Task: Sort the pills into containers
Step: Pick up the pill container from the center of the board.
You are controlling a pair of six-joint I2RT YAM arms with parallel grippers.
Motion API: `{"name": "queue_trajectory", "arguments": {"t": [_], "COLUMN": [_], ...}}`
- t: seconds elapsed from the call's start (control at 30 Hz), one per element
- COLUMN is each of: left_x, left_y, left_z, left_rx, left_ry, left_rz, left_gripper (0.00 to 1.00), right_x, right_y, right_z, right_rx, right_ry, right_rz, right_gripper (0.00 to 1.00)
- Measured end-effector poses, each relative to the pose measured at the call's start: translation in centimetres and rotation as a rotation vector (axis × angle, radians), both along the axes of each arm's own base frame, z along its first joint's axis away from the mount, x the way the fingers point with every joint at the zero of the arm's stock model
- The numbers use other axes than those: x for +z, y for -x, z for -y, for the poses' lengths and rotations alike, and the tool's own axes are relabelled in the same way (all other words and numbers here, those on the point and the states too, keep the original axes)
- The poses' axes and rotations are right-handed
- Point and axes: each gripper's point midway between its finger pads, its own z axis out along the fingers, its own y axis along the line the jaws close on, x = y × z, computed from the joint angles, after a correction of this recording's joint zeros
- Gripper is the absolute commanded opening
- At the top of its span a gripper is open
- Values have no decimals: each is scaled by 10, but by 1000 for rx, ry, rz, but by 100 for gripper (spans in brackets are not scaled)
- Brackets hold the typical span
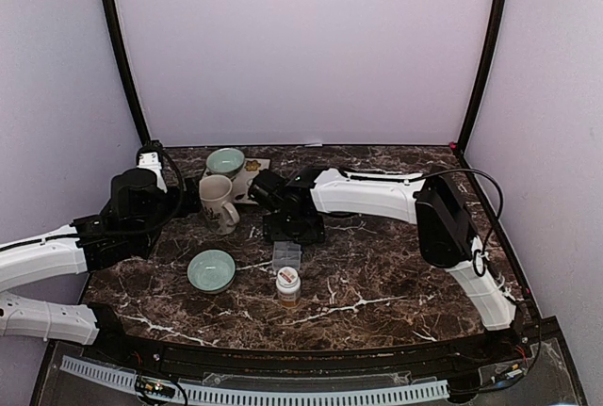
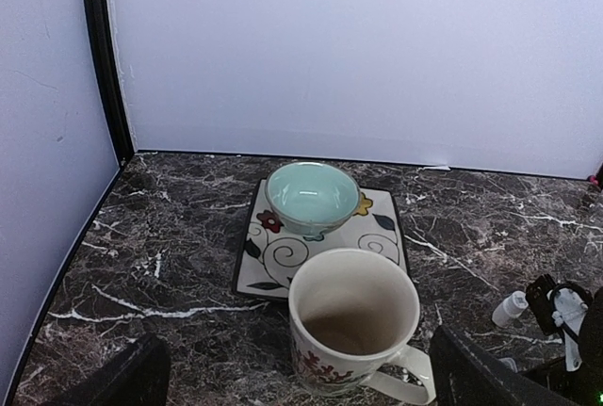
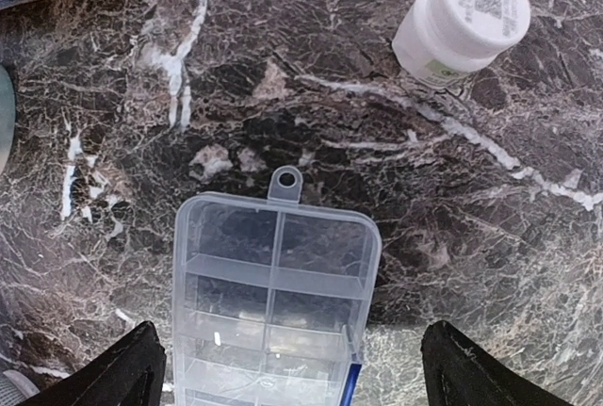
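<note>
On the dark, white-veined marble table (image 1: pixel 396 293) between pale lilac walls (image 1: pixel 301 48), a clear plastic box (image 3: pixel 273 302) of small rectangular compartments lies flat beneath the right gripper (image 3: pixel 301 373), whose fingers are spread wide and hold nothing. A white-capped bottle (image 3: pixel 462 20) stands near it. The left gripper (image 2: pixel 301 378), also spread wide, faces a glossy floral mug (image 2: pixel 353 321) and a pale green bowl (image 2: pixel 311 197) on a patterned square plate (image 2: pixel 273 260).

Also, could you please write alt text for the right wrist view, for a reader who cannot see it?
A clear plastic pill organiser box, divided into small compartments, lies on a dark marble table, framed at the bottom by the two dark fingers of the open right gripper. A white-capped pill bottle stands apart from it at the upper right.
</note>
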Motion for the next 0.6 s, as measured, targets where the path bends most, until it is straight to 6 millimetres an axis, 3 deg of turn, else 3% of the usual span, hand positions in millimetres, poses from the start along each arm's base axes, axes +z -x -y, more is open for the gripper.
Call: {"name": "queue_trajectory", "arguments": {"t": [0.27,0.5,0.6], "left_x": [-4,-12,-14], "left_y": [0,-2,-3], "left_z": [4,6,8], "left_rx": [-4,-2,-8], "left_ry": [-7,-23,-27], "left_rz": [-10,-29,-34], "left_gripper": [99,99,99], "right_x": [-24,-26,-25], "right_y": [1,-2,-2], "right_z": [2,6,7], "right_rx": [10,19,25], "right_ry": [29,37,23], "right_rz": [-37,-35,-26], "right_gripper": [92,64,59]}}
